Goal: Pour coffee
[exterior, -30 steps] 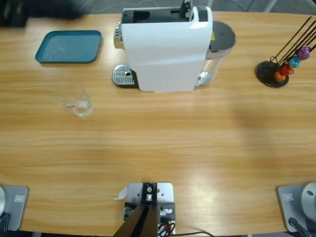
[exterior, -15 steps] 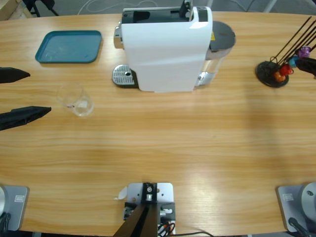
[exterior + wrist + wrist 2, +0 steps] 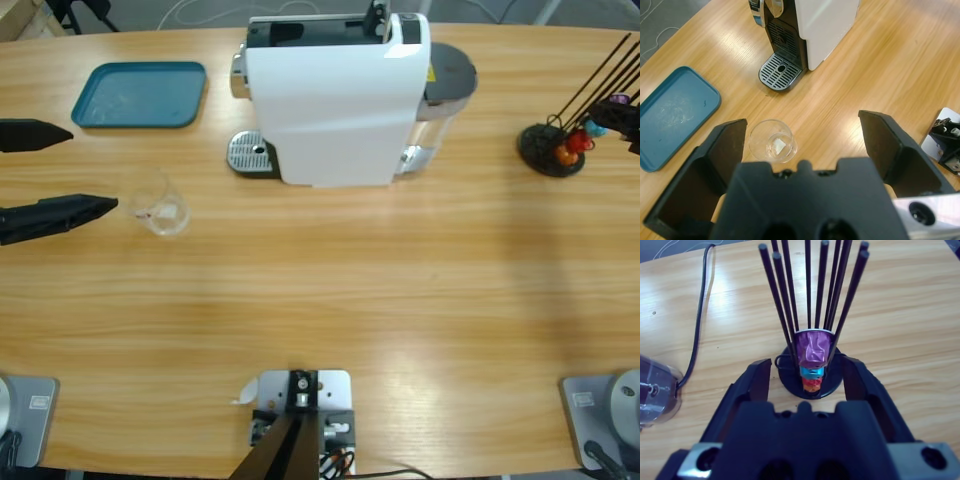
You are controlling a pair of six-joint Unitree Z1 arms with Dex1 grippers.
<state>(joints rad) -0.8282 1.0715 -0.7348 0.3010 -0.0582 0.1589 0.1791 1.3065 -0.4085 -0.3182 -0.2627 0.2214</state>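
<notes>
A small clear glass tumbler (image 3: 160, 203) stands on the table left of the white coffee machine (image 3: 335, 95). In the left wrist view the tumbler (image 3: 772, 146) holds only a small white speck; coffee is out of view. My left gripper (image 3: 95, 168) comes in from the left edge, open, with its tips just short of the glass. Seen along its jaws, the left gripper (image 3: 802, 122) has the glass between and ahead of them. My right gripper (image 3: 807, 367) is open on either side of the black capsule stand (image 3: 807, 387). It barely shows in the high view, right gripper (image 3: 626, 128).
A teal tray (image 3: 140, 95) lies at the back left. The machine's drip grate (image 3: 781, 71) faces the glass side. The stand (image 3: 555, 148) holds purple (image 3: 812, 347), blue and orange capsules between tall black rods. A black cable (image 3: 702, 315) runs behind the machine's water tank (image 3: 655, 395).
The left gripper moved down and frontward from the back left corner toward the glass. The right gripper appeared at the right edge by the capsule stand.
</notes>
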